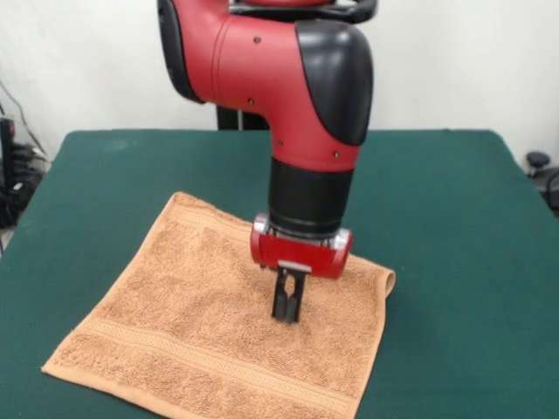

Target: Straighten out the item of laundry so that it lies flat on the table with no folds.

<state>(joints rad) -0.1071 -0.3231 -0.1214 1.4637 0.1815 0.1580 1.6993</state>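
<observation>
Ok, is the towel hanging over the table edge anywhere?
No. The towel lies wholly on the green table, with the gripper down on its middle.

The arm (297, 96) hides part of the towel's (192, 297) far edge; its near corner runs off frame.

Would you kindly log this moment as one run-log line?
arm: over towel middle | gripper: fingers together, tips at cloth | towel: spread on table, right corner folded | flat: not yet
</observation>
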